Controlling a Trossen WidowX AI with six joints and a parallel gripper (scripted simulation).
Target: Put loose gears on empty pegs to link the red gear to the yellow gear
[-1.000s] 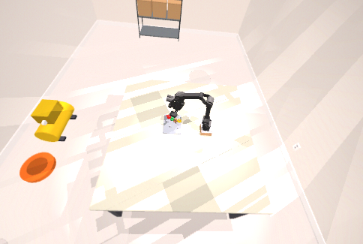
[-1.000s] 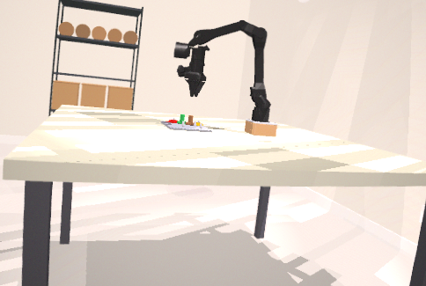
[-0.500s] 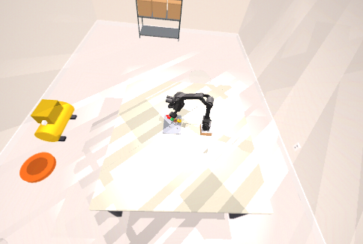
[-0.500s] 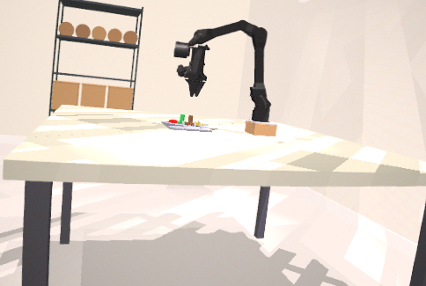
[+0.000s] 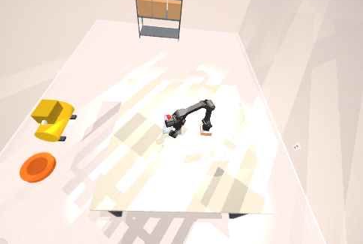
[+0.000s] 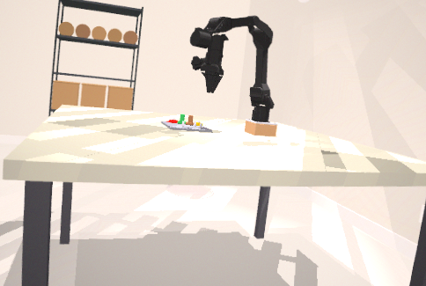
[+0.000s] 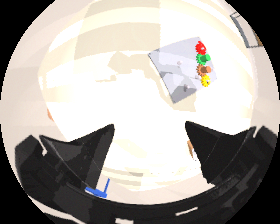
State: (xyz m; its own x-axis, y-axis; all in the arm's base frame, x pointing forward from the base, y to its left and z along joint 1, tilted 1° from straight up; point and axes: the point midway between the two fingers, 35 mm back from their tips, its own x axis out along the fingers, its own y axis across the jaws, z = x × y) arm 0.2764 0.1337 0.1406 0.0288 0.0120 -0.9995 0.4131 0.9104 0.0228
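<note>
On the board (image 5: 167,129) (image 6: 187,127) (image 7: 170,65), the green gear (image 6: 181,120) (image 7: 203,59) and brown gear (image 6: 190,121) (image 7: 203,70) stand between the red (image 5: 168,116) (image 6: 172,121) (image 7: 200,48) and yellow (image 6: 199,124) (image 7: 205,80) ones. Above the table (image 5: 180,197) (image 6: 211,175) (image 7: 125,90), the gripper (image 5: 173,134) (image 6: 211,91) (image 7: 150,126) hangs with fingers wide apart (nothing between them).

Counter (image 5: 176,193) (image 6: 211,175): pale, wood-look, smooth. Arm (image 5: 193,107) (image 6: 261,56): black, matt, plastic-looking. Jaws (image 6: 212,82): dark, matt, smooth-sided. Shelf rack (image 5: 160,32) (image 6: 101,5): dark, metal-look. Boxes (image 5: 159,7) (image 6: 93,97): brown, cardboard-like, matt. Ring (image 5: 25,175): orange, smooth, plastic-looking.

Black jointed arm, dark tapered fingers
</note>
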